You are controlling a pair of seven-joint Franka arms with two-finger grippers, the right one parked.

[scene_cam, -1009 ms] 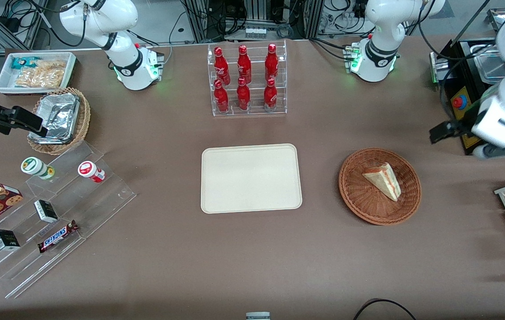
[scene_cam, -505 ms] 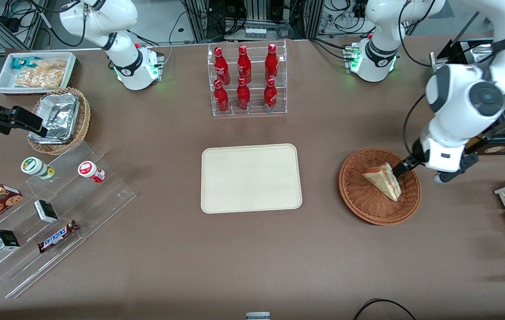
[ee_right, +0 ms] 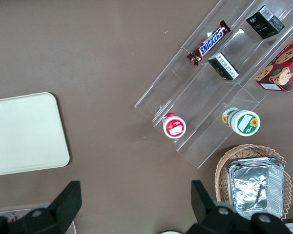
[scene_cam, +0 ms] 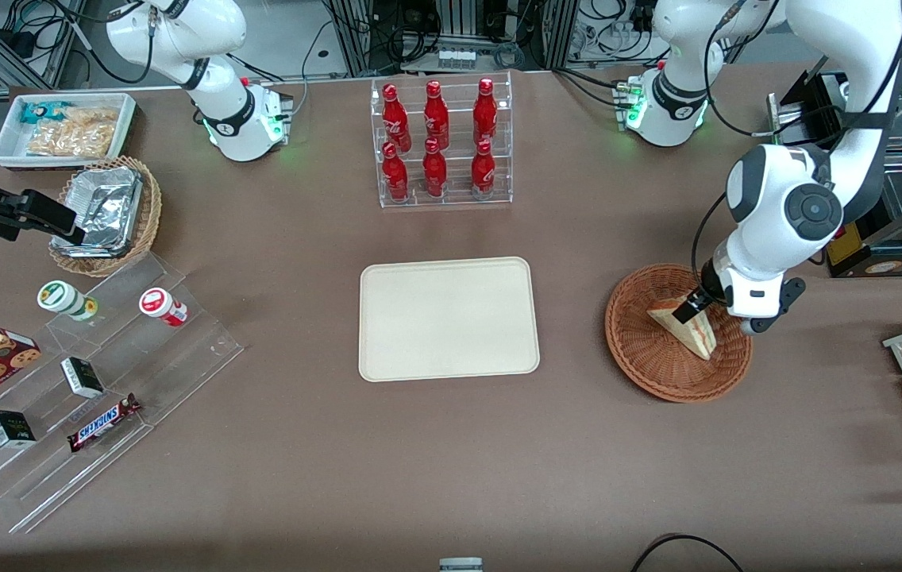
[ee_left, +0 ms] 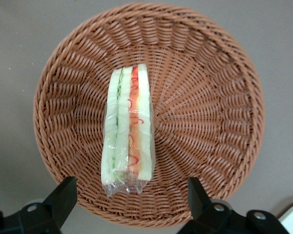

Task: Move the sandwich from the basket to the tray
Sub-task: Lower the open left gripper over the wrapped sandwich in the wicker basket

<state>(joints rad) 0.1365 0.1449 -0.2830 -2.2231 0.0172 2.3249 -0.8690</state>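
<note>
My gripper point(ee_left: 129, 204) hangs directly over the round, reddish-brown woven wicker basket point(scene_cam: 641, 361), its fingers point(ee_left: 63, 195) spread wide apart and gripping nothing, one on either side of the small plastic-wrapped wedge of white-bread sandwich point(ee_left: 127, 141) with its red and green filling. That sandwich lies in the middle of the basket, so nothing is done yet. The flat cream-beige rectangular tray point(scene_cam: 448, 318), at nine o'clock from the basket on the brown surface point(scene_cam: 451, 461), is bare, and the grasp, lift, carry and set-down all remain.
</note>
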